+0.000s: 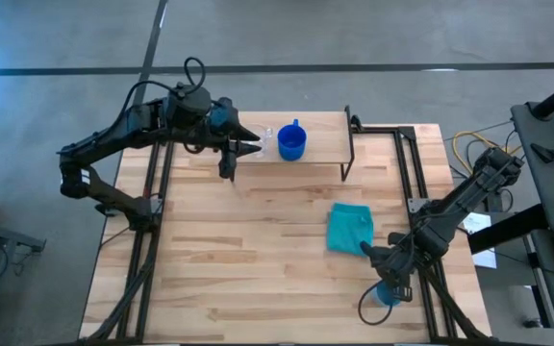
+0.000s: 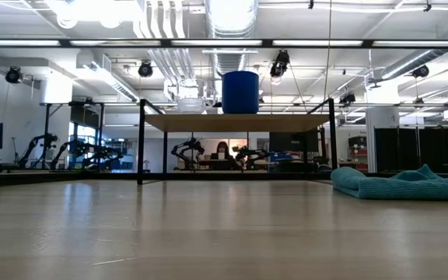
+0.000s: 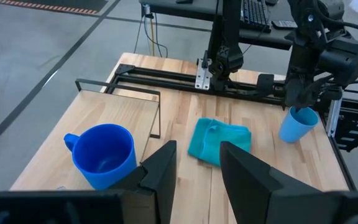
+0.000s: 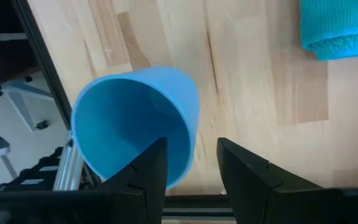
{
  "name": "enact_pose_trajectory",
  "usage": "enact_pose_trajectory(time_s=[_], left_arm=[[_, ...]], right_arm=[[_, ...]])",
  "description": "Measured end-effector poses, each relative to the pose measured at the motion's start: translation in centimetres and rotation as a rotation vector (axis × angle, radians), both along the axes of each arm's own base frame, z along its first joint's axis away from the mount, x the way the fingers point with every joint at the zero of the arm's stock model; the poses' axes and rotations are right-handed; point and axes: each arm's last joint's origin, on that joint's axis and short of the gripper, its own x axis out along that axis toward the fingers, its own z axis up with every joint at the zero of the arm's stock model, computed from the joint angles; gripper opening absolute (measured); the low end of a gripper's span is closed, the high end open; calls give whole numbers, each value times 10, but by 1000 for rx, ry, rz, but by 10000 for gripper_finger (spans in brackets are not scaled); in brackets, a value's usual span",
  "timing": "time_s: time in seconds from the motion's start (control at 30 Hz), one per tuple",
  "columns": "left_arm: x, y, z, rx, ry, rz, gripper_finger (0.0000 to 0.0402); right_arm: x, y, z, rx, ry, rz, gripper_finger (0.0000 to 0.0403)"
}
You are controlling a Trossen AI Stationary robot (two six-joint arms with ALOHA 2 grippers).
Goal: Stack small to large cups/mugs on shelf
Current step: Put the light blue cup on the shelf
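The deep blue mug (image 1: pixel 291 143) and the clear cup (image 2: pixel 190 101) stand side by side on the shelf (image 1: pixel 325 144), the mug at its middle and the cup to the left. My left gripper (image 3: pixel 197 152) hangs open above the shelf's left end, just left of the mug (image 3: pixel 104 155), with nothing between its fingers. The light blue cup (image 4: pixel 129 118) stands upright on its base on the tabletop near the right near corner. My right gripper (image 4: pixel 191 146) comes down on it from above, open. One finger is within the cup's mouth and the other outside its wall. My right gripper straddles the light blue cup's rim wall (image 4: pixel 188 134) on the side toward the teal cloth, fingers pointing steeply down. Whether either finger touches the wall, I cannot tell. The cup (image 3: pixel 297 127) stands on the table.
A folded teal cloth (image 1: pixel 349 228) lies on the table between the shelf and the light blue cup. Black frame rails (image 1: pixel 421 192) run along the table's right and left sides, one close beside the cup. The wide middle of the tabletop (image 1: pixel 248 250) is bare wood.
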Motion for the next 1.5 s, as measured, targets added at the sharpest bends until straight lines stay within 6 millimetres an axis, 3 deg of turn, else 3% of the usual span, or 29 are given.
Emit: enact_pose_trajectory(time_s=[1.0, 1.13, 1.33, 1.5], left_arm=[[0, 0, 0, 1, -1, 0, 109], [0, 0, 0, 1, 0, 0, 109], [0, 0, 0, 2, 0, 0, 109], [0, 0, 0, 3, 0, 0, 109]], right_arm=[[1, 0, -20, 0, -59, 42, 131], [1, -1, -20, -3, -66, 65, 104], [1, -1, -20, -6, -72, 79, 22], [5, -6, -20, -5, -69, 36, 11]])
